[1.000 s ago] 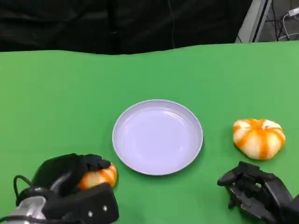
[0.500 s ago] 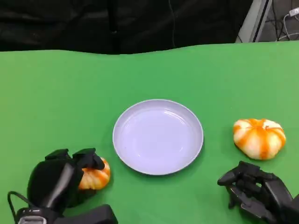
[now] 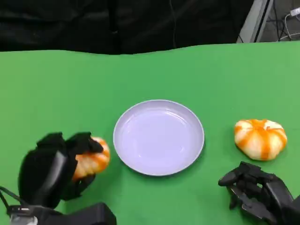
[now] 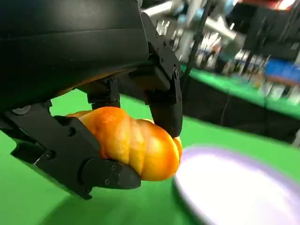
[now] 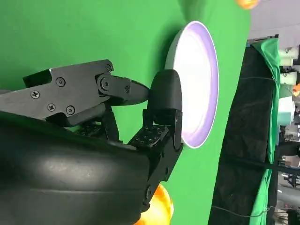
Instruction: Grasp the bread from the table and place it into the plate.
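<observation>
Much of the held bread (image 3: 92, 158) is hidden from you in the head view: the black fingers (image 3: 83, 143) of your left hand (image 3: 54, 166) wrap over its near and left side, so only its orange-and-cream right part shows. The left wrist view gives you more of it (image 4: 129, 142), though the plate (image 4: 239, 187) there is blurred and cut off at the frame edge, and the background behind the table is too smeared to read. Your left hand sits at about 8 o'clock from the plate (image 3: 158, 137), with the fingers closed around the bread from above and below; whether the bread touches the green table (image 3: 56, 93) you cannot tell from the head view. It lies just beside the plate's rim at 9 o'clock, not over it. Your right hand (image 3: 260, 192) rests low at 4 o'clock from the plate, partly cut off by the frame's bottom corner, fingers curled inward and holding nothing; the right wrist view shows those fingers (image 5: 164, 110) bent in with the plate (image 5: 201, 79) beyond them. A second bread (image 3: 260, 138) lies on the table at 3 o'clock from the plate, well apart from it and just beyond your right hand, untouched.
</observation>
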Available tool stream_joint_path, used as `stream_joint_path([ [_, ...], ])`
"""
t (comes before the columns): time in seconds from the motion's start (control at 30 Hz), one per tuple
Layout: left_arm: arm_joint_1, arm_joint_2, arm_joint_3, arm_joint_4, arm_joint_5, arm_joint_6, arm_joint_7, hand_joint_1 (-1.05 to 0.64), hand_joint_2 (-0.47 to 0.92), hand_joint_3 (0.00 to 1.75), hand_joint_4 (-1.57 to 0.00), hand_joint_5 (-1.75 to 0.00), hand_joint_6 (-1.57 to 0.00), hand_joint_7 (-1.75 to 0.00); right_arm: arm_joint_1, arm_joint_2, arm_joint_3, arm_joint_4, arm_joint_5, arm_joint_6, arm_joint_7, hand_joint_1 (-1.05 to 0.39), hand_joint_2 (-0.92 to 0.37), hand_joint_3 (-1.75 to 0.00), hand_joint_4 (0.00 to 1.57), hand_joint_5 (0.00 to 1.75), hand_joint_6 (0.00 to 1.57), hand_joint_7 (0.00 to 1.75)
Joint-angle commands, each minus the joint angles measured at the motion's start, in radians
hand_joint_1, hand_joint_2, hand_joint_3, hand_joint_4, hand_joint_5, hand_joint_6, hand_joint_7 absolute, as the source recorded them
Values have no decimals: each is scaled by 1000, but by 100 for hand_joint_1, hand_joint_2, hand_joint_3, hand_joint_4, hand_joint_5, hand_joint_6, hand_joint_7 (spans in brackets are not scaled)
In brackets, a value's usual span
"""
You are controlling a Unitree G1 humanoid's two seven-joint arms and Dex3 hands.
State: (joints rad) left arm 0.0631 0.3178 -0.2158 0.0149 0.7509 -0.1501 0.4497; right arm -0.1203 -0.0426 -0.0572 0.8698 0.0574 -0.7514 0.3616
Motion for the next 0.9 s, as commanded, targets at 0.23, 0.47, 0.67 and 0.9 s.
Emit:
stream_joint_path([
  [0.23,7,7,53,-160,43,-10,-1,-6,35,114,-87,-162,-105,-94,-3,-6,-1,23,7,10,1,-28,-92,-44,66,175,76,105],
  [0.47,-35,-10,36,-137,56,-38,10,-10,37,111,-89,-155,-109,-85,-10,-6,-2,32,10,9,5,-27,-92,-44,66,175,76,106],
  [0.67,-148,-42,-29,-40,53,-88,-9,-10,47,91,-81,-163,-105,-87,-14,-4,-1,42,4,0,2,-28,-92,-45,65,174,75,106],
  [0.9,-210,-77,-85,33,70,-109,2,-8,49,87,-76,-171,-99,-103,-14,-2,0,46,-1,-7,-5,-28,-92,-46,65,175,75,107],
])
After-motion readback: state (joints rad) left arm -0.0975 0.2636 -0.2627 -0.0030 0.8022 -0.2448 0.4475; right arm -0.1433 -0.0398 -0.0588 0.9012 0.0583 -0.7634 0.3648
